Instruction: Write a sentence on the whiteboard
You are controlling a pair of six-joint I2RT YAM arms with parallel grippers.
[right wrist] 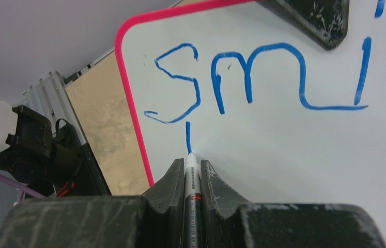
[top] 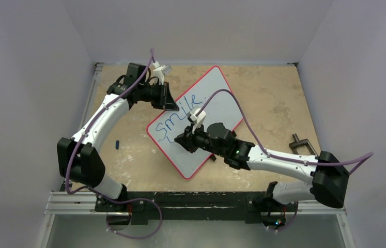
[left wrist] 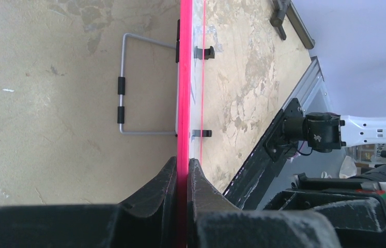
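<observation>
Sentence [right wrist: 252, 77] one stroke into its second line
Left gripper [left wrist: 183, 164] clenched the mid-table whiteboard's [top: 214, 80] far-left rim. Right gripper [right wrist: 190, 164] grasped the marker [right wrist: 191, 186], tip touching below "smile". A slipping board would skew the stroke.

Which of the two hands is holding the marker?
The right hand: it is shut on the marker, whose tip touches the whiteboard below the blue S. The left hand instead clamps the board's red rim.
</observation>
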